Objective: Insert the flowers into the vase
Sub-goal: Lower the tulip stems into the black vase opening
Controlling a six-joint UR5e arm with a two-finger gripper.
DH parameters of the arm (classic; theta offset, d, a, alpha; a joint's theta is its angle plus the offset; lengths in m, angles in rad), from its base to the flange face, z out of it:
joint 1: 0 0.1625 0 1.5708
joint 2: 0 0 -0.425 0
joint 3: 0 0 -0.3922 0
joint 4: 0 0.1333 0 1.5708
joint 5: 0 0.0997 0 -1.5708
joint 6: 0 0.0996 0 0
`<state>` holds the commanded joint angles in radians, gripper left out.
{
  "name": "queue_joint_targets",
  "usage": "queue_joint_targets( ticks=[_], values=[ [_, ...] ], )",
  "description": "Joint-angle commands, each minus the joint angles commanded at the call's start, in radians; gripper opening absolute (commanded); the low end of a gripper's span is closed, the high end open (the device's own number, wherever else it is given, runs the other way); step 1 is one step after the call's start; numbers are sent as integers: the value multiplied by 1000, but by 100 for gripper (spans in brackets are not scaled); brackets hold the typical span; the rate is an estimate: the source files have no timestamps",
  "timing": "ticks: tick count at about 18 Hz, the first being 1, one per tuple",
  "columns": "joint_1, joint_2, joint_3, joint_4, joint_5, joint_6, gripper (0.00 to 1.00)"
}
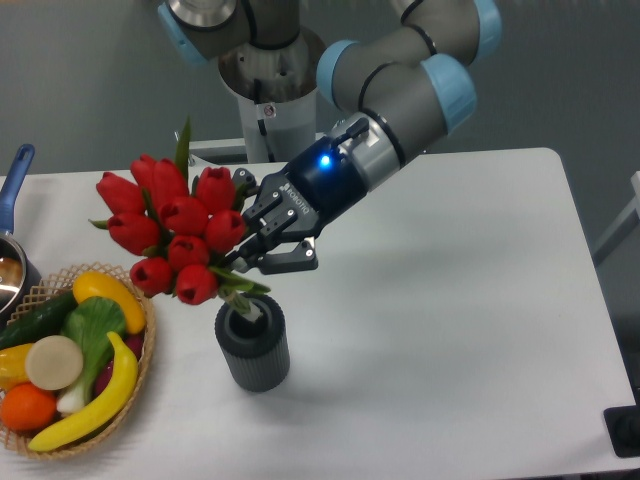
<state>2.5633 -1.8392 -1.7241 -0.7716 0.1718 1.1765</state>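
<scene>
Just below the pincer (258, 258), which grips the flowers (172, 228) by their stems, stands the vase (255, 352), stem ends dipping into its mouth, blooms tilted left.

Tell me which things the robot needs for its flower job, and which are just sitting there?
Needed: the flowers, the vase, the gripper holding the flowers.

Just sitting there: the basket of toy fruit and vegetables, the banana, the pot at the left edge.
</scene>
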Motion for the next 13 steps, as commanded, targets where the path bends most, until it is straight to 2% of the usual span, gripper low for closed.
queue_joint_targets(
  ticks=[5, 10, 13],
  values=[
    [8, -3, -22, 0, 2, 17, 22],
    [11, -8, -90, 3, 2, 49, 23],
    [15, -37, -94, 3, 2, 63, 23]
  ],
)
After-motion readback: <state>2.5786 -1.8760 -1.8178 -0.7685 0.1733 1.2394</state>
